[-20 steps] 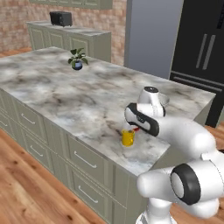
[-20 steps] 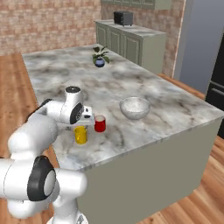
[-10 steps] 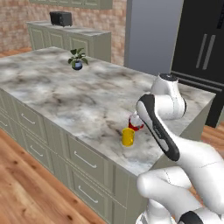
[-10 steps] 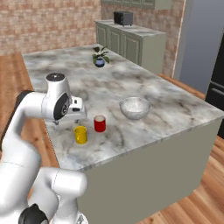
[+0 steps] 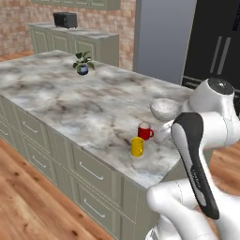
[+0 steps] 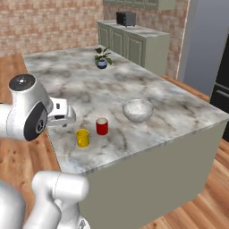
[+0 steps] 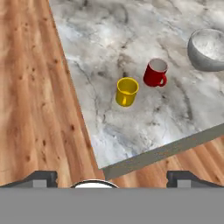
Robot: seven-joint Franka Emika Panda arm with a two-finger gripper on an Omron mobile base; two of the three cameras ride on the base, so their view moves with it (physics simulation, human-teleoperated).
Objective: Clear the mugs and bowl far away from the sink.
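Standing beside the island, I am watching the white arm's gripper (image 7: 112, 177) hanging high above the corner of the grey-veined marble tabletop (image 5: 70, 101), with its jaws standing wide apart and nothing between them.

The small plain yellow mug (image 7: 126, 91) is sitting near the tabletop's edge, upright, its handle pointing toward the camera in the hand view. Just beside it, but not touching, the small red mug with a white inside (image 7: 155, 72) is standing upright too, its handle turned to one side. The wide whitish-grey speckled bowl (image 7: 208, 49) is resting a little further in, apart from both mugs. All three are looking empty as far as I can see into them.

I am judging the mugs to be light, stiff and smooth-glazed, so likely slippery; pinching across the rim wall or the body from above is seeming the surest hold, keeping clear of the handle. The bowl is looking heavier and too wide to span, so one wall of its rim is the place to take it.

Far off, a small blue plant pot (image 5: 83, 70) is holding a leafy green plant.
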